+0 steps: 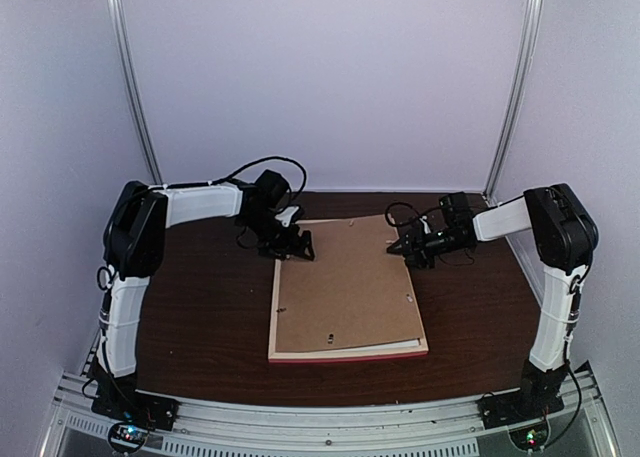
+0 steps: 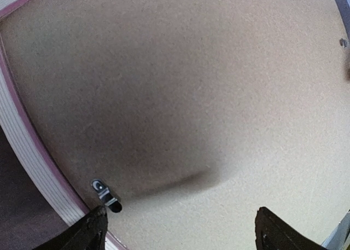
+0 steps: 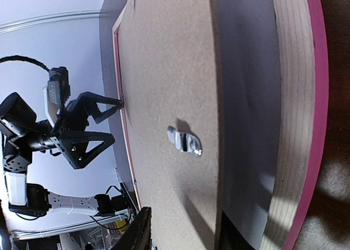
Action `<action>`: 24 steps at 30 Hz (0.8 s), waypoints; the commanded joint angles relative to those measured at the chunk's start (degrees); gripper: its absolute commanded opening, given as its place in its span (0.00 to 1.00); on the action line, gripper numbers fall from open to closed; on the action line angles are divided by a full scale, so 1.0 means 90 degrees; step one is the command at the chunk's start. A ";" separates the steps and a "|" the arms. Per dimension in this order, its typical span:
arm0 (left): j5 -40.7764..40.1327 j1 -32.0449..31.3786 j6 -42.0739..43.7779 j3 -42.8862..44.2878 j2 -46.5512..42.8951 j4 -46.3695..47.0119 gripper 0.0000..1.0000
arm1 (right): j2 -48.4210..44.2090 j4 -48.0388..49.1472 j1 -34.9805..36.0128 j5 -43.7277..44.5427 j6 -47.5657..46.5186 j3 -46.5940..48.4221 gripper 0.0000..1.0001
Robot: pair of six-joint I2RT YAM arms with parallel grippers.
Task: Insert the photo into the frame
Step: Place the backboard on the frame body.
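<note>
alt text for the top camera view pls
A pink-railed frame lies back side up on a dark brown table, with a brown backing board resting in it. The left gripper, jaws open, is at the board's far left corner, and the right gripper is at its far right edge.
</note>
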 commanded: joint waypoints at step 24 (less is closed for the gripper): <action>-0.0030 -0.0825 -0.0332 -0.1871 -0.1934 -0.0330 0.95 | -0.0195 0.0170 0.0058 -0.0007 -0.0022 -0.0028 0.36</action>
